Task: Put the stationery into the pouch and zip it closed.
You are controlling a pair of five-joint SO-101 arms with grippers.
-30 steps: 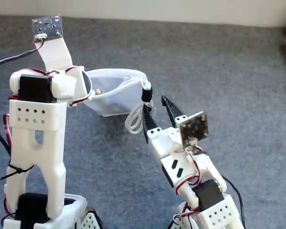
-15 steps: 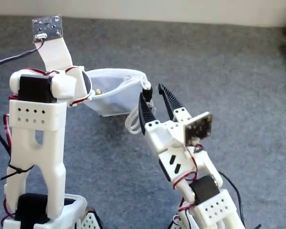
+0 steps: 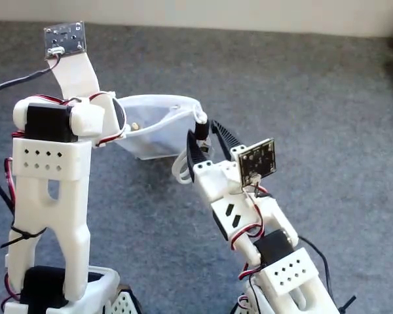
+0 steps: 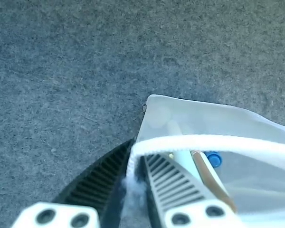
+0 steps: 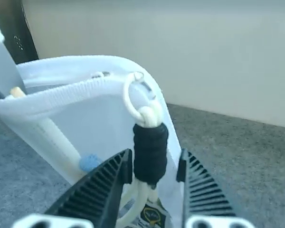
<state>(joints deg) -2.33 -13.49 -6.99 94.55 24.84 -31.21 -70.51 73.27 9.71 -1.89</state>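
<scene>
High view: translucent white pouch (image 3: 158,131) standing on edge on or just over the grey carpet (image 3: 327,98), cannot tell whether touching, mouth gaping upward, zip undone. At one end of the pouch, white left arm (image 3: 52,170), upright, blocking that end. Left wrist view: left gripper (image 4: 134,178) pinched tight on the pouch's corner, ribbed fingers (image 4: 168,183) pressed to both faces of the fabric just beneath the white zip band (image 4: 204,141). Inside the pouch, visible through its wall: tan pencil (image 4: 206,173), blue cap (image 4: 213,158) touching or just beside it, pale pen (image 4: 175,129) slanting toward the pinched corner. At the pouch's opposite end, back in the high view, right gripper (image 3: 206,139) pointing up at the black pull tab (image 3: 201,125); white cord (image 3: 181,167) looping down past the pouch's lower edge. Right wrist view: same pull tab dangling from a pale ring (image 5: 133,95) at the end of the zip, upright, flat against the pouch's outer wall. Right gripper bracketing the pull tab, jaws narrowly parted: one finger against its side, the other a sliver away, so nothing clamped. Through the pouch wall beside the pull tab, the pale pen slanting down and the blue cap near its lower end.
</scene>
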